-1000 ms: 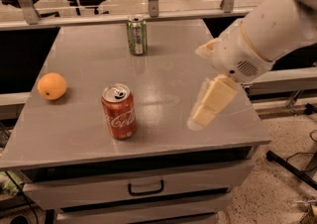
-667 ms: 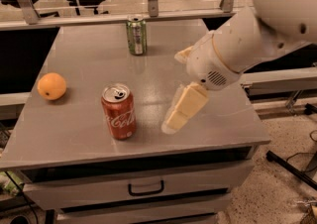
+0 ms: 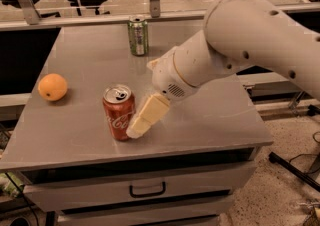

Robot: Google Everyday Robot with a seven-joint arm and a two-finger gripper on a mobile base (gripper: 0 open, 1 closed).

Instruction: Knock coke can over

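The red coke can (image 3: 118,112) stands upright near the front left of the grey table (image 3: 210,120), silver top with pull tab facing up. My gripper (image 3: 141,122) reaches in from the right, angled down and left, with its tip right beside the can's lower right side, touching or nearly touching it. The white arm (image 3: 240,45) crosses the right half of the view.
A green-and-silver soda can (image 3: 138,35) stands upright at the back of the table. An orange (image 3: 52,86) lies at the left edge. Drawers with a handle (image 3: 147,189) sit under the table's front edge. A railing runs behind the table.
My gripper has moved left across the table, from well right of the coke can to right beside it. The can still stands upright.
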